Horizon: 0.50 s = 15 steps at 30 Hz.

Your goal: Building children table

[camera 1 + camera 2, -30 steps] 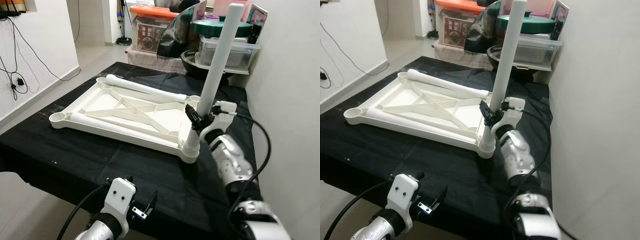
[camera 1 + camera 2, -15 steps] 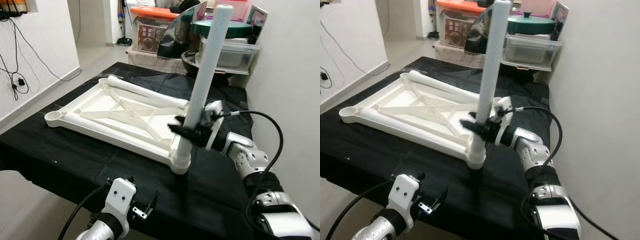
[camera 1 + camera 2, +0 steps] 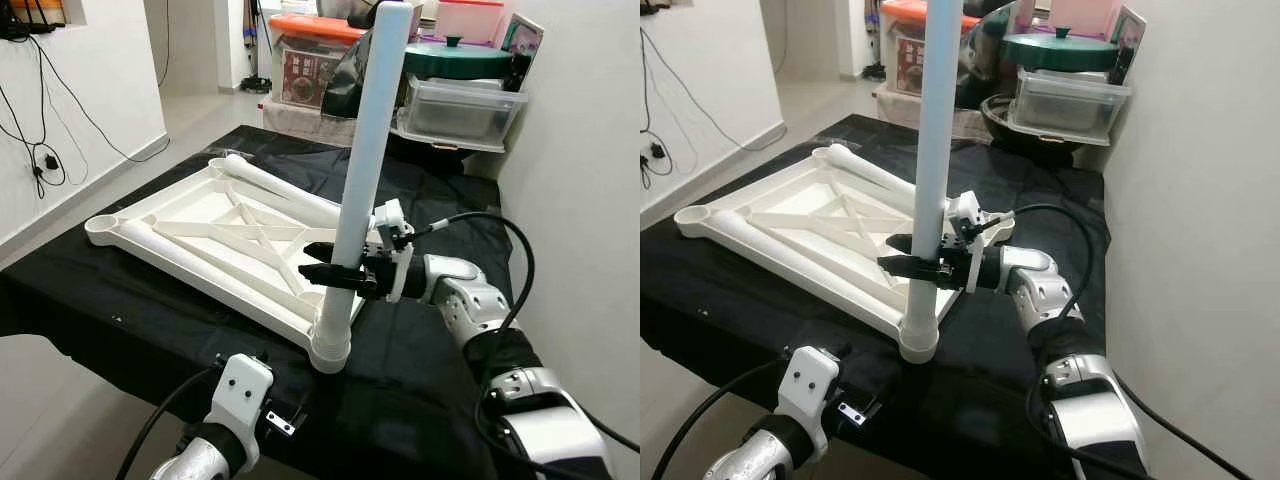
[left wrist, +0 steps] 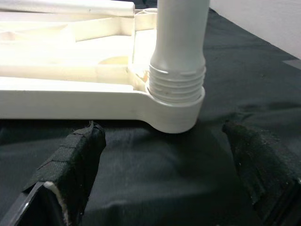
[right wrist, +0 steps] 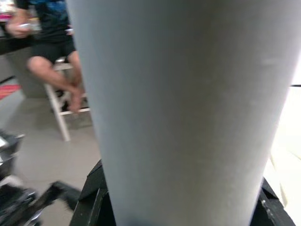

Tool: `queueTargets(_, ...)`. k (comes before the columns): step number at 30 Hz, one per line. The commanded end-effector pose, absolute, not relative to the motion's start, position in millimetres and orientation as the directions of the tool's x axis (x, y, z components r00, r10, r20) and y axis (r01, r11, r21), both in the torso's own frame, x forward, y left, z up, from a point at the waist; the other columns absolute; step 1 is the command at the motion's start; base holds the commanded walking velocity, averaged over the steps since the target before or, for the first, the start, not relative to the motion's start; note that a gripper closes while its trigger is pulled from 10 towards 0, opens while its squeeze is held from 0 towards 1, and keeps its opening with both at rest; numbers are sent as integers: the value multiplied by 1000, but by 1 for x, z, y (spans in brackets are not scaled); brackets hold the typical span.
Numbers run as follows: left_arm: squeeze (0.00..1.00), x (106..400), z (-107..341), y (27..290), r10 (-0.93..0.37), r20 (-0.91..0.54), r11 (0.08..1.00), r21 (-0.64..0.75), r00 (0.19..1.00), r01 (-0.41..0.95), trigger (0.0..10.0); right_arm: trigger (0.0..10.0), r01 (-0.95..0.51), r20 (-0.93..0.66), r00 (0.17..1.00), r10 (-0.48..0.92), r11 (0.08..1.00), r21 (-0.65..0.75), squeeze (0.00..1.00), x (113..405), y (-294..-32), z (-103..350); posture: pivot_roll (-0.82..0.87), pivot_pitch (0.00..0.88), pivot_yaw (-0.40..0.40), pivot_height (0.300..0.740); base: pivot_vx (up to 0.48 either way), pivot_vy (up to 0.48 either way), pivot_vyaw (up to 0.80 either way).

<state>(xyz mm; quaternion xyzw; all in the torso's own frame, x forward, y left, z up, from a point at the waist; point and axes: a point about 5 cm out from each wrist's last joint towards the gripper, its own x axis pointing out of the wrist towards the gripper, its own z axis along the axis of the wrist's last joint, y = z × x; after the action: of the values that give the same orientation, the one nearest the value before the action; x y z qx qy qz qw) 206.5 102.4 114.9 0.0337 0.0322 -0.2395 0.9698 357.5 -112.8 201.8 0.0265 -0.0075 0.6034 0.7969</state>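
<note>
A white plastic tabletop (image 3: pixel 218 222) lies upside down on the black-covered table (image 3: pixel 120 310). Two loose white legs rest on it, one along the far side (image 3: pixel 285 193) and one along the near side (image 3: pixel 205 265). A third leg (image 3: pixel 364 150) stands upright in the near corner socket (image 3: pixel 330 352); its threaded base (image 4: pixel 178 82) sits in the socket. My right gripper (image 3: pixel 320 267) reaches in from the right and is shut on this leg low down. My left gripper (image 3: pixel 288 418) is open, low at the table's front edge, just before that corner.
Storage bins, an orange-lidded box (image 3: pixel 312 55) and a green lid (image 3: pixel 462 60) crowd the far end. A white wall (image 3: pixel 585 200) runs close on the right. Cables (image 3: pixel 40 150) hang on the left wall. A person sits on a stool (image 5: pixel 49 56) beyond the leg.
My right arm has swung round the leg, its fingers now pointing left. The leg has come from tilted to nearly upright. The view has also shifted.
</note>
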Motion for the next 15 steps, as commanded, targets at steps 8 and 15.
queueTargets(8,0,208,113,102,-464,-84,882,49,882,469,10000,0,-587,8,807,590,801,123,0,375,-152,165,221,0,-94,740,0,0,0)
queueTargets(15,0,209,113,102,-468,-83,879,51,880,473,10000,0,-38,-53,998,40,999,29,0,380,-188,154,220,0,-96,740,0,0,0)
